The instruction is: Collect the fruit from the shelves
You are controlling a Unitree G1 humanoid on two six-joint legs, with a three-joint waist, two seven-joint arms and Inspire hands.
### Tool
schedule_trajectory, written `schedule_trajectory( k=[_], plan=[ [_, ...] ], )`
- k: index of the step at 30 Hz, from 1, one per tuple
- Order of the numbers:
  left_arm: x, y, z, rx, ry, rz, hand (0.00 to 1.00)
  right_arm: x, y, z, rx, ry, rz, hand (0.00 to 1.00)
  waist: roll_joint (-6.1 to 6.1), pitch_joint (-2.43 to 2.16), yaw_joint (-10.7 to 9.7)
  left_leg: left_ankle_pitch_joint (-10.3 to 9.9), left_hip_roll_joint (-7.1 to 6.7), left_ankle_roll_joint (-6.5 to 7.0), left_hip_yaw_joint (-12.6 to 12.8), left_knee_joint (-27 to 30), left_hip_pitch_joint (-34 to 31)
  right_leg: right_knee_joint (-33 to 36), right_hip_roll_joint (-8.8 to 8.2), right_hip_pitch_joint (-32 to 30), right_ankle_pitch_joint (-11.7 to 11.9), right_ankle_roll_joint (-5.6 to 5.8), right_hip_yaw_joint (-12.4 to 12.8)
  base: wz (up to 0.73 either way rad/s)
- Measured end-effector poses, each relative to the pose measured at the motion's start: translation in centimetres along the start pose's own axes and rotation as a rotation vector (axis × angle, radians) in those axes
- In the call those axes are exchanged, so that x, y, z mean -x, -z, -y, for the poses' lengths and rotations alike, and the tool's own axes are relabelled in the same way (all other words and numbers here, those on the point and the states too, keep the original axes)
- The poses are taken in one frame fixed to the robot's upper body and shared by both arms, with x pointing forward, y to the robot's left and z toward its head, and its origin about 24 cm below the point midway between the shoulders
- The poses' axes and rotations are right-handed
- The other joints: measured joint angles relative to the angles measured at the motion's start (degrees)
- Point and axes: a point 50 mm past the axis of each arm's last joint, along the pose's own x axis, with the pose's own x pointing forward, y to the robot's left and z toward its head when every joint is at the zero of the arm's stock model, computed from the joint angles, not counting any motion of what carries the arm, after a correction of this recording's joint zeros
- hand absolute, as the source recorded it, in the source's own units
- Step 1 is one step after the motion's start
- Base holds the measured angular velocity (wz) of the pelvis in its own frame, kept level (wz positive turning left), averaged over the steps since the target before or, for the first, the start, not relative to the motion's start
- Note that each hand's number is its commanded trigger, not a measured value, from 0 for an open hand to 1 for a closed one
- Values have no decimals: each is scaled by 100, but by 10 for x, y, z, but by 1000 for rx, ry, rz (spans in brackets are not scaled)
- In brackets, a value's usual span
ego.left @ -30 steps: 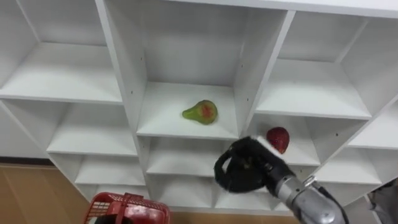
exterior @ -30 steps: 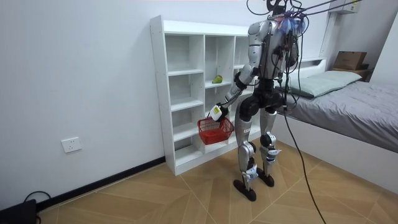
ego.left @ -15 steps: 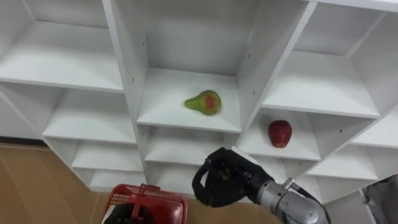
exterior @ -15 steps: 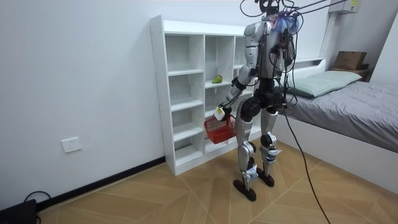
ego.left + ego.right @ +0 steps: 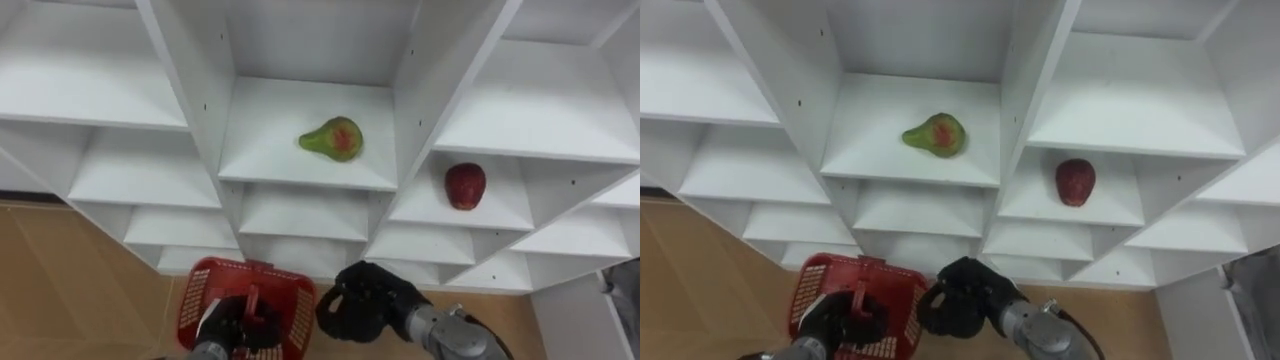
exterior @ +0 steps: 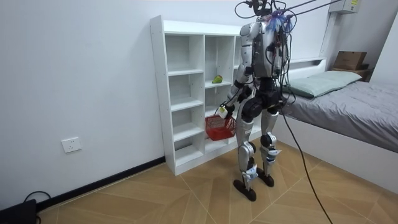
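A green pear with a red blush point(image 5: 332, 138) lies on the middle compartment's shelf of the white closet point(image 5: 420, 80). A red apple point(image 5: 465, 185) rests one compartment to the right and a little lower. My left hand point(image 5: 238, 323) is shut on the handle of a red mesh basket point(image 5: 204, 300), held low in front of the bottom shelves; the basket looks empty. My right hand point(image 5: 358, 302) hangs just right of the basket, well below both fruits, fingers loosely bent and holding nothing. In the room view I stand facing the closet point(image 6: 186, 93) with the basket point(image 6: 216, 127) near knee height.
The closet's other compartments are bare, with upright dividers between them. Wooden floor point(image 5: 70, 290) shows at the lower left. A bed point(image 6: 348, 106) stands close to my right at the room view's right.
My right hand has dropped from beside the apple to the basket's level. The basket has moved in closer to the closet, and my view has tipped down.
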Motion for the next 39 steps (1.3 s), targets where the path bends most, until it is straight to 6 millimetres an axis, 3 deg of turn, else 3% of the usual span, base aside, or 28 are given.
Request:
schedule_trajectory(
  k=[6, 9, 21, 27, 39],
  plan=[
    [-1, 6, 2, -20, 31, -29, 100, 0, 25, 6, -117, 48, -93, 100, 232, -19, -11, 29, -27, 16, -31, -10, -103, 33, -30, -88, 4, 7, -67, 3],
    [-1, 6, 6, -36, 60, -26, 100, -3, 28, 8, -152, 59, -117, 100, 292, -19, -10, 84, -52, 19, -43, -14, -228, 104, -63, -251, 4, 7, -91, 3],
    [-2, 2, 16, -74, 148, -19, 100, -4, 45, 10, -198, 104, -206, 100, 346, 6, -44, 130, -70, 43, -98, -3, -340, 206, -116, -372, 2, 9, -148, 3],
    [-2, 2, 19, -90, 172, -19, 100, -4, 48, 11, -208, 110, -226, 100, 347, 34, -79, 144, -71, 35, -114, -2, -404, 207, -111, -428, 2, 9, -158, 1],
    [-1, -8, 37, -73, 280, 40, 100, -4, 49, 12, -339, 131, -208, 100, 386, 46, -151, 149, -73, 33, -126, -5, -408, 186, -111, -425, 2, 9, -175, 1]
  ],
)
